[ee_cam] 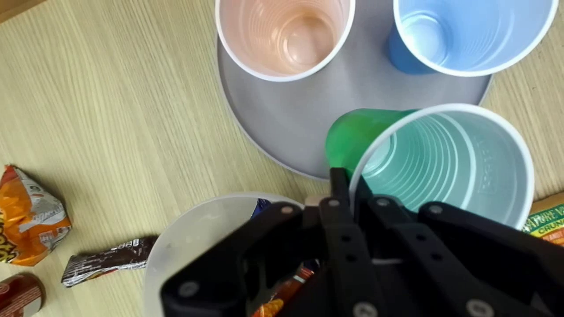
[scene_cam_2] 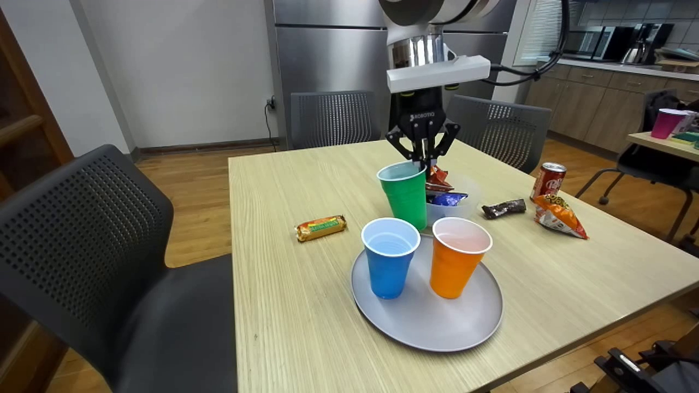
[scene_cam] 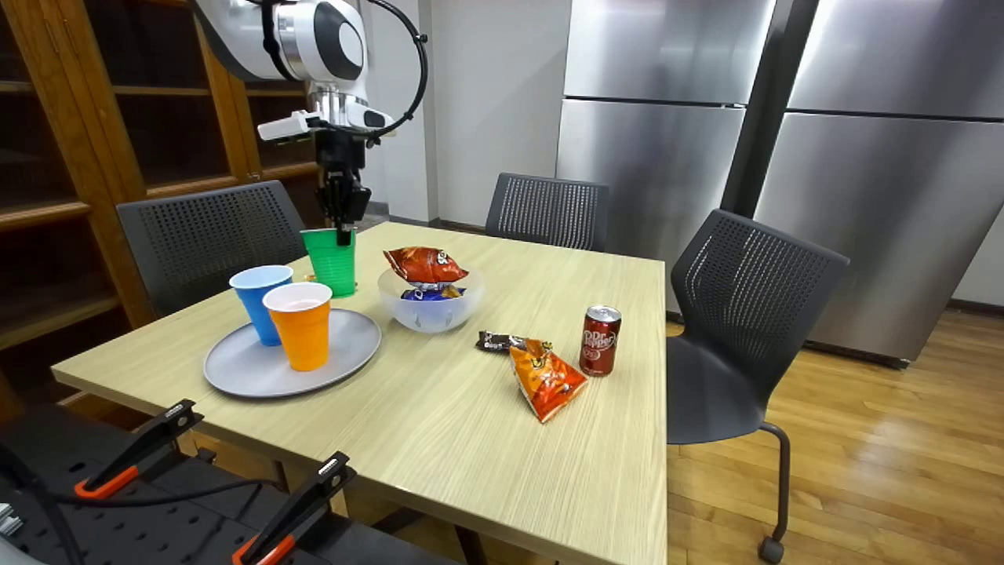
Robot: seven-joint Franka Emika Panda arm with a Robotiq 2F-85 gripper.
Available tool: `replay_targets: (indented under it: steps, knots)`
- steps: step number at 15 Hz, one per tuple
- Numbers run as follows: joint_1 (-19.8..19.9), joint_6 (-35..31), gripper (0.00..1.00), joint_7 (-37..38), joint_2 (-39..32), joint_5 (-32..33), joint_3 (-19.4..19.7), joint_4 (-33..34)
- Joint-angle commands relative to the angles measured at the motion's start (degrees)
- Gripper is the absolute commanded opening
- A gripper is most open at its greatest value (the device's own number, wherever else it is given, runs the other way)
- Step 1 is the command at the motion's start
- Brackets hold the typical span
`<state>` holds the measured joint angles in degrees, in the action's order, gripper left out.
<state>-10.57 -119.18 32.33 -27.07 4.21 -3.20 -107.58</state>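
Note:
My gripper is shut on the rim of a green cup, one finger inside and one outside. The gripper and the tilted green cup also show in an exterior view. The cup's base is clear of the table. A blue cup and an orange cup stand on a grey round plate beside it. A translucent bowl next to the green cup holds a red snack bag and a blue packet; the gripper partly hides it in the wrist view.
A gold wrapped bar lies on the table. A dark wrapped bar, an orange snack bag and a red can stand or lie past the bowl. Chairs surround the table. Clamps sit by its edge.

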Motion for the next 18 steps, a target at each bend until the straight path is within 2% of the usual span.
replay_targets:
  steps: [1,18]
  knots:
    - [0.35,0.48,0.01,-3.25,-0.47,-2.61,0.5,0.05]
    - [2.2,-2.35,0.01,-11.02,-2.74,-7.86,1.12,-1.99]
